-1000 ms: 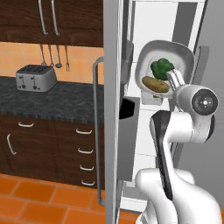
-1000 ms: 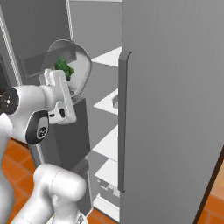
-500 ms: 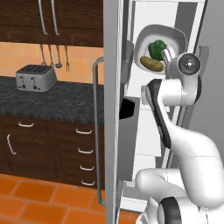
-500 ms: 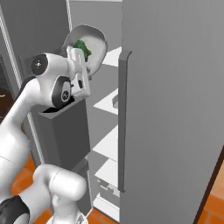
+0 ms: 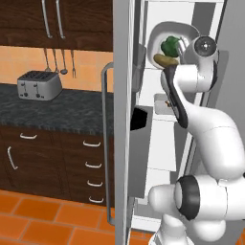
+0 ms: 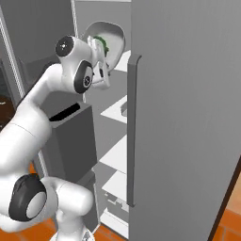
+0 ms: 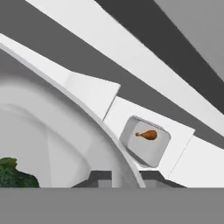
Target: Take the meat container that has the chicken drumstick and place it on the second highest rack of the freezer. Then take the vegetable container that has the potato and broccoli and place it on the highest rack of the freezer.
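Kitchen backdrop: dark wooden cabinets (image 5: 43,158), a dark counter (image 5: 57,107) with a toaster (image 5: 39,85) on it, orange tile floor. You had the freezer (image 6: 188,117) open, its door (image 5: 122,119) edge-on in the left base view and cutting off much of the interior. Your gripper (image 6: 101,66) was up high at the freezer opening, pinching the rim of the vegetable container (image 5: 165,40), which sat tilted steeply so its inside faced the left base camera. The fingers themselves were mostly hidden behind the hand and the container wall; the hand view showed just the dark tips on either side of the rim at the bottom edge. The broccoli (image 5: 169,46) and the potato (image 5: 166,60) lay touching in the container, potato lower. From the right, the potato was hidden and you saw the broccoli as a green sliver (image 6: 100,43). The hand view cut the broccoli off at the lower left (image 7: 13,174). Further in, the meat container (image 7: 144,141) sat on a white shelf (image 7: 183,144) with the chicken drumstick (image 7: 148,135) inside, small but plain to see in the hand view. Which shelf that was, you couldn't tell.
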Motion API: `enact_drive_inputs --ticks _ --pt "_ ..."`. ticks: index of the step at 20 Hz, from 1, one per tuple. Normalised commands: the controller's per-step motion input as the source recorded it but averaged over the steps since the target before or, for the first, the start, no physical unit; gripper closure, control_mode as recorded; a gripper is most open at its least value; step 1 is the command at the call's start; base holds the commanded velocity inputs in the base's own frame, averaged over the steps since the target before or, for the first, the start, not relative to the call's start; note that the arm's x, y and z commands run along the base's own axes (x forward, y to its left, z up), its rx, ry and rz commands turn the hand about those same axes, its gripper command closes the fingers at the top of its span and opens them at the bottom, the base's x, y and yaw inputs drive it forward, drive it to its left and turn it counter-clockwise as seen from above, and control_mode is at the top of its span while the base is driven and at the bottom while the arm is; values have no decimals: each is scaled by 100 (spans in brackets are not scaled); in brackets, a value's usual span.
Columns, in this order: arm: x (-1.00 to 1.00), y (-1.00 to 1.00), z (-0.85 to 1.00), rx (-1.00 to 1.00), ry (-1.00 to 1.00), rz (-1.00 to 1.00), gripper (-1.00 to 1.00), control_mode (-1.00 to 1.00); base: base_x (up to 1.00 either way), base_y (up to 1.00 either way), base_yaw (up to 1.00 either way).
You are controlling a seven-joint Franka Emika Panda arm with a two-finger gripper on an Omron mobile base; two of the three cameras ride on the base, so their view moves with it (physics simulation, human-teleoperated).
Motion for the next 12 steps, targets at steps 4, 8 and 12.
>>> enact_drive_inputs --ticks 4,8,12 --pt "92 -8 -3 0 2 0 100 -100 0 0 0" --pt "60 -4 -8 0 23 0 100 -100 0 0 0" --pt "29 -6 -8 0 8 0 100 -100 0 0 0"
